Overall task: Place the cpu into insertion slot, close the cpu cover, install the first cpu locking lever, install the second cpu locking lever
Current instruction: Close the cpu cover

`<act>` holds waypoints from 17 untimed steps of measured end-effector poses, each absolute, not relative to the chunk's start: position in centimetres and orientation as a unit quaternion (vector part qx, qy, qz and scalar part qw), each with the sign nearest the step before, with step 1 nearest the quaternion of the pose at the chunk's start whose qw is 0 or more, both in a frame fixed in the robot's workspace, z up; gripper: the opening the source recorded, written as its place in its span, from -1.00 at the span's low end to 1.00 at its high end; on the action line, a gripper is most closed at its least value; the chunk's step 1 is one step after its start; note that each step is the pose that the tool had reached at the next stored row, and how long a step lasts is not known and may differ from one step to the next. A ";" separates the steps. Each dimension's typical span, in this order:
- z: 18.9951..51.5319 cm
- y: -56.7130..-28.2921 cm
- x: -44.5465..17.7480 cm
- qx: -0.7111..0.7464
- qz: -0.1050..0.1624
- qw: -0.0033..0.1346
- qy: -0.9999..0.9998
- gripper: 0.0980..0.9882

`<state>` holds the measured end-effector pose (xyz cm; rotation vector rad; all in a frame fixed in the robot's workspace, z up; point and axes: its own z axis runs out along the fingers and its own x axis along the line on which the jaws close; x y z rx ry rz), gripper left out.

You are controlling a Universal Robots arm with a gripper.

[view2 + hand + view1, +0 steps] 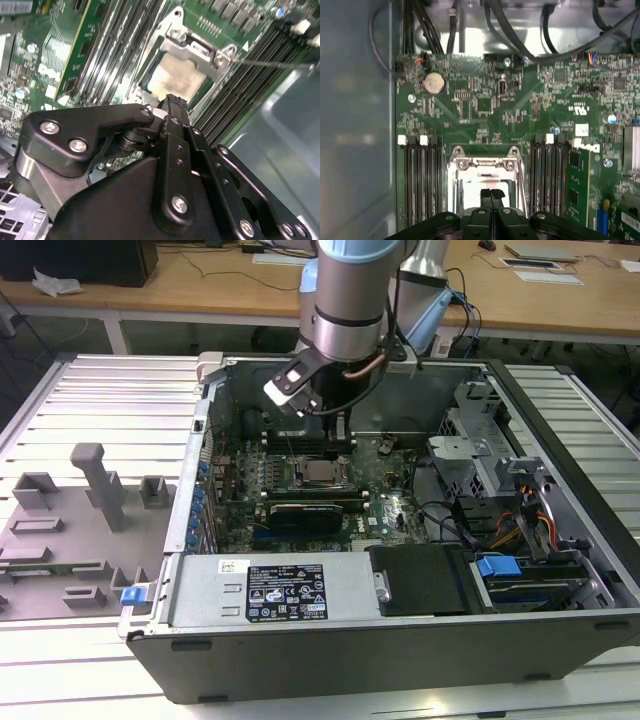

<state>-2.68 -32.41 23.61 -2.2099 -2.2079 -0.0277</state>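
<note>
Cpu parts sit deep in the open computer case [350, 665], which surrounds the insertion slot [306, 476]. The green motherboard [445, 125] carries the insertion slot, with black memory slots [417, 175] flanking it on two sides. The gripper [491, 192] hangs just over the insertion slot, its fingers pressed together with nothing between them. The cpu cover [482, 164] lies flat on the insertion slot, and the cpu [175, 75] rests inside it, showing through the cover's cut-out.
</note>
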 end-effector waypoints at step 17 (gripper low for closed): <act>23.5 -32.4 -3.8 -0.650 -0.010 0.007 -0.760 -0.98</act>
